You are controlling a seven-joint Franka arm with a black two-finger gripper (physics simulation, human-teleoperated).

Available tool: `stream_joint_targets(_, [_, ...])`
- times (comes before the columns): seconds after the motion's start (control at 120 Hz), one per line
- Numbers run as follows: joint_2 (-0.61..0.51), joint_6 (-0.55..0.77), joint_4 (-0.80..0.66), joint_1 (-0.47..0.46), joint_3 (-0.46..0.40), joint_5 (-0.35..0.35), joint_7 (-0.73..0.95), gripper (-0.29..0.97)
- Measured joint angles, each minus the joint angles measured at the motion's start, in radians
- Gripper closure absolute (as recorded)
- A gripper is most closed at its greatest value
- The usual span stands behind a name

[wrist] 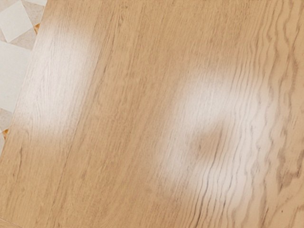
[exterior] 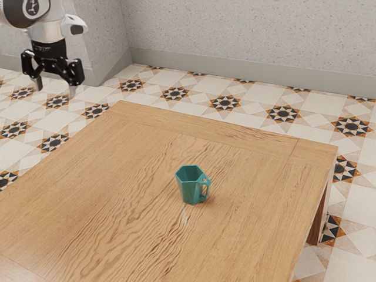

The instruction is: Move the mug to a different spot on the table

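A teal faceted mug [exterior: 192, 184] stands upright near the middle of the wooden table [exterior: 117, 194], its handle turned toward the exterior view's right. My gripper [exterior: 55, 87] hangs high at the exterior view's upper left, well away from the mug and above the table's far left part. Its two black fingers [exterior: 72, 89] stand apart with nothing between them. The wrist view looks down on bare table wood [wrist: 166, 118] with pale glare patches.
The table's far edge runs from upper left to right, with its right edge and a leg [exterior: 318, 220] beyond the mug. Patterned floor tiles [exterior: 282, 111] surround the table; a strip of them [wrist: 12, 61] appears beside the table edge in the wrist view.
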Motion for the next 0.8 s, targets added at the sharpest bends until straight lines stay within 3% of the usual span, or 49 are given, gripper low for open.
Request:
stream_joint_targets(0.158, [0.001,0.013,-0.006,-0.005,-0.013,0.001,-0.009,0.0])
stream_joint_targets(0.358, [0.046,0.065,-0.047,-0.101,-0.024,-0.029,-0.049,0.0])
stream_joint_targets(0.625, [0.114,0.22,-0.145,-0.233,-0.041,-0.145,-0.509,0.0])
stream_joint_targets(0.8, [0.192,0.311,-0.154,-0.313,-0.041,-0.177,-0.814,0.0])
